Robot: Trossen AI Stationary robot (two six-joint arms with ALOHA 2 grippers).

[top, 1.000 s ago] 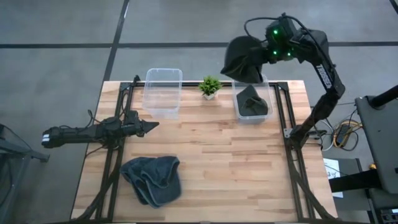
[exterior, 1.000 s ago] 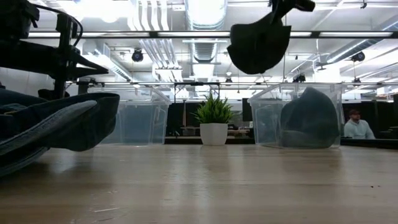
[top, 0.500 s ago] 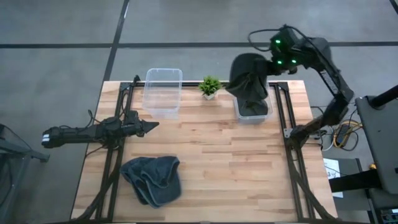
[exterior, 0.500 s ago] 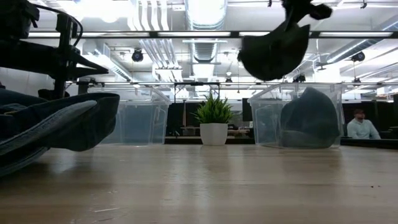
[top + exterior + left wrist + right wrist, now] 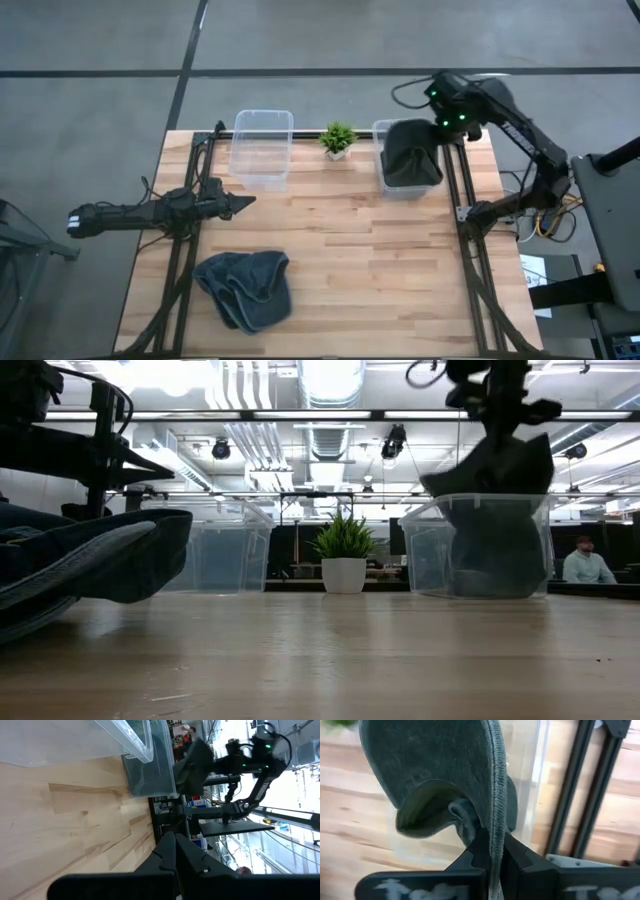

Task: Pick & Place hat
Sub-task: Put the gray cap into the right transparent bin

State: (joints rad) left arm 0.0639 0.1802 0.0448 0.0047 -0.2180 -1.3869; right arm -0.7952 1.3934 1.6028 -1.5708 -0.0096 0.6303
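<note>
A dark grey hat (image 5: 410, 152) hangs from my right gripper (image 5: 492, 851) over the right clear bin (image 5: 382, 130) at the table's far edge; in the low view the hat (image 5: 492, 480) droops into the bin (image 5: 435, 555). More dark grey hats (image 5: 245, 285) lie in a heap on the table's near left. My left gripper (image 5: 245, 201) rests shut, well above the table's left side, touching nothing. A second clear bin (image 5: 262, 148) stands at far left. My right gripper pinches the hat's stitched rim (image 5: 495, 827) between its two fingers, coming from above and pointing down. The rim edge runs along the fingers. The hat hangs below the gripper, its lower part (image 5: 490, 550) down inside the right bin.
A small potted plant (image 5: 337, 139) stands between the two bins at the far edge. Black frame rails (image 5: 468, 215) run along the table's left and right sides. A person (image 5: 580, 560) sits in the room beyond the table. Bare wood spans the table's middle.
My right gripper has moved toward the table's right and down, from high beyond the far edge to over the right bin. The hat, first hanging clear in the air, now droops into the bin.
</note>
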